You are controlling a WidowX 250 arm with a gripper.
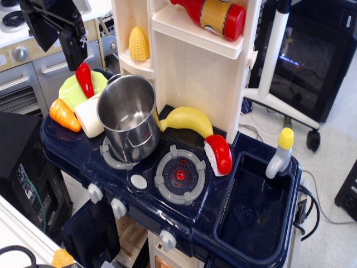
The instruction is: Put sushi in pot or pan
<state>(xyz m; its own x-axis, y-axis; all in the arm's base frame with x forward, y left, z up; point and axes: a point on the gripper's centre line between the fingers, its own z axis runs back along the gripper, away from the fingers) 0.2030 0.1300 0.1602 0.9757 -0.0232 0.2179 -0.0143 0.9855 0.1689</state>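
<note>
The sushi (218, 154), a small oval toy with a glossy red top on a white base, lies on the dark blue stovetop just right of the front burner and below the banana's tip. The steel pot (129, 116) stands upright and empty on the left burner. My black gripper (71, 49) hangs at the upper left, above the red chili pepper (85, 79) and well away from the sushi. Its fingers point down; I cannot tell whether they are open or shut.
A yellow banana (188, 119) lies between pot and sushi. A green plate (75, 92), a carrot (64, 115) and a white block (89, 117) sit left of the pot. A sink (251, 215) with a tap (280, 152) is at right. Corn (139, 44) and a red and yellow bottle (215, 15) rest on shelves.
</note>
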